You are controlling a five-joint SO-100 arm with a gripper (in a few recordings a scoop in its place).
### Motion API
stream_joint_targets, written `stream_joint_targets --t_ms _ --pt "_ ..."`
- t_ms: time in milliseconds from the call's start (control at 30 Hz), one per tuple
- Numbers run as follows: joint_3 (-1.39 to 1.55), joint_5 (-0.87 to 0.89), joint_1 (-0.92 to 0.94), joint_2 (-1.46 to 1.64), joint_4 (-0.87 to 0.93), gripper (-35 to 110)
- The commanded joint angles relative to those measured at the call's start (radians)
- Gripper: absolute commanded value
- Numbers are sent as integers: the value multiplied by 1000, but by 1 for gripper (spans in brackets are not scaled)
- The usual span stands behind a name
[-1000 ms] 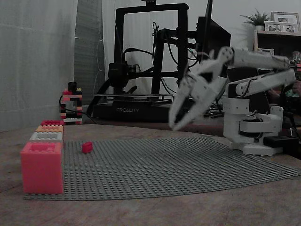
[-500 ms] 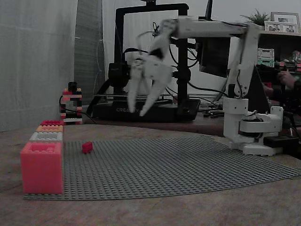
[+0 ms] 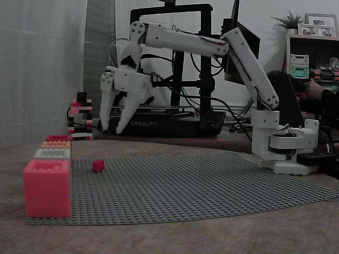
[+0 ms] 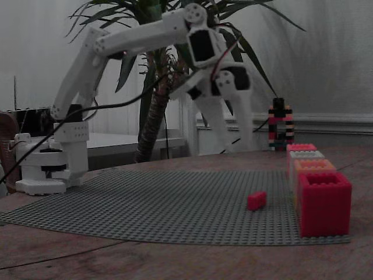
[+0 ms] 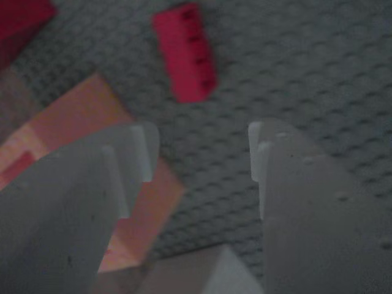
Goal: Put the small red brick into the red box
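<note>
The small red brick lies on the grey studded baseplate, apart from the row of boxes. The red box stands open-topped at the far corner of the plate, at the end of that row. My white gripper hangs open, fingers pointing down, well above the plate and a little beyond the brick. In the wrist view the brick lies ahead of the open gripper, nothing between the fingers.
Behind a pink box stand a white box, an orange box and the red one. A small brick tower, a 3D printer and a plant stand beyond the plate. The arm's base is at the plate's edge.
The arm has stretched out and swung left across the overhead view, from near its base to above the area by the brick. The gripper has opened. The brick has not moved.
</note>
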Motion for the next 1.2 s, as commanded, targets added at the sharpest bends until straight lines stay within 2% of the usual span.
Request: stream_joint_targets --t_ms 0,1167 --pt "-137 14 23 -11 20 13" --pt "-385 57 57 -357 20 15"
